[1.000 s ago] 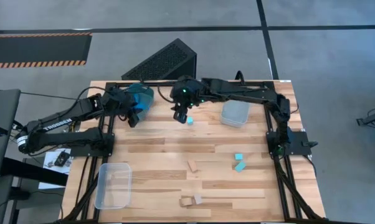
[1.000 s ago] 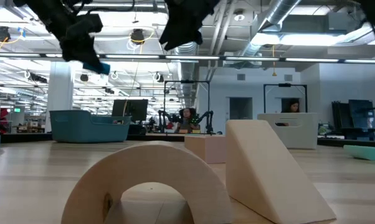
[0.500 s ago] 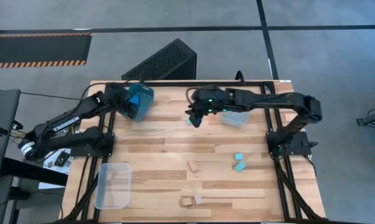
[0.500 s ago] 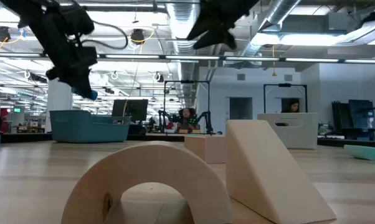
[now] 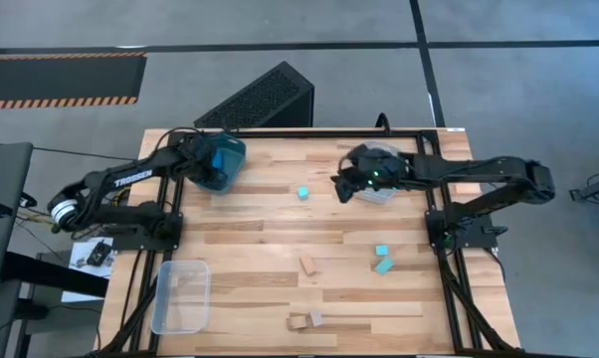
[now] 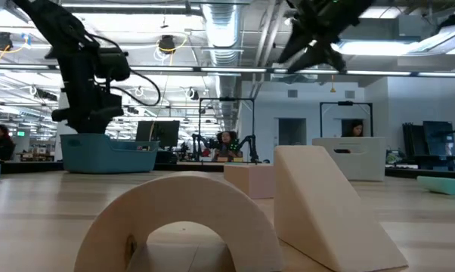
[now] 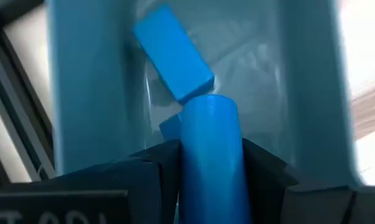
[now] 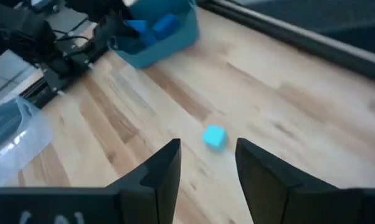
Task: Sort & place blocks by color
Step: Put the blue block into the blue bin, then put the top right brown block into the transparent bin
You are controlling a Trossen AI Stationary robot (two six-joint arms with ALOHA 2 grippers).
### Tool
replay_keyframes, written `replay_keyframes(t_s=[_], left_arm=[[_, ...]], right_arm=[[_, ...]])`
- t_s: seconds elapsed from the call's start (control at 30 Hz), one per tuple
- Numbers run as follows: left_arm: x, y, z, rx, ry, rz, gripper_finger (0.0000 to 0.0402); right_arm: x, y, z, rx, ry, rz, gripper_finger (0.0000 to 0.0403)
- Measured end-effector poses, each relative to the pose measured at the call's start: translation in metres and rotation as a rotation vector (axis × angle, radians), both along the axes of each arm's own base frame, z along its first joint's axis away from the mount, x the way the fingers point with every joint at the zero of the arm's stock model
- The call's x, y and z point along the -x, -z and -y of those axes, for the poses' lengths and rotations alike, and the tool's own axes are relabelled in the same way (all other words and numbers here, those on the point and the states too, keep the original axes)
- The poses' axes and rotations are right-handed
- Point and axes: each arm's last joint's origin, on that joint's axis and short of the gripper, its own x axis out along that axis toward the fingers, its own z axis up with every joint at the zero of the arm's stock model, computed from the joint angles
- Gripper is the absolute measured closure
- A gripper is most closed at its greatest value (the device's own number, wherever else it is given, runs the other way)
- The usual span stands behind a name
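Note:
My left gripper [image 7: 209,152] is shut on a darker blue cylinder [image 7: 209,124] over the inside of the teal bin [image 5: 225,159] at the table's far left. A blue block [image 7: 172,53] lies in that bin. My right gripper [image 8: 207,152] is open and empty, raised at the near left corner of the clear bin [image 5: 384,189] at the far right. A light cyan cube [image 5: 303,193] rests on the table between the two bins, apart from both grippers. Two more cyan blocks [image 5: 382,259] and several tan blocks [image 5: 307,266] lie nearer. My left gripper pinches the blue cylinder between its two fingers, by the sides of its nearer end [image 7: 209,171]. The fingers lie along it and come from above, pointing down into the teal bin. The cylinder's free end [image 7: 209,106] sticks out past the fingertips, lifted over the bin's floor.
A second clear bin [image 5: 180,295] sits at the near left corner. A tan arch [image 6: 186,223] and a tan wedge [image 6: 326,211] stand by the near edge. Bare wood lies between the cyan cube and the near blocks. A black slatted box [image 5: 260,99] lies beyond the far edge.
My left gripper, still shut on the blue cylinder, has moved over the teal bin and come down toward it. My right gripper has swung from above the cyan cube toward the table's right, to the clear bin. The cube has stayed on the table.

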Motion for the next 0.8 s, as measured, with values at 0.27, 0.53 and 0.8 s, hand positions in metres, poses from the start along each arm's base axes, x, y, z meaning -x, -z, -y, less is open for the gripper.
replay_keyframes(t_s=[0.27,0.53,0.8], left_arm=[[-0.006,0.011,-0.008,0.002,-0.032,-0.022,0.0282],[-0.007,0.017,-0.011,0.021,-0.057,-0.030,0.0243],[-0.007,0.011,-0.009,0.034,-0.024,0.016,0.0188]], right_arm=[[0.022,0.019,-0.026,-0.064,0.073,-0.002,0.0230],[0.033,0.028,-0.043,-0.085,0.110,-0.108,0.0230],[0.043,0.036,-0.053,-0.176,0.137,-0.200,0.0219]])
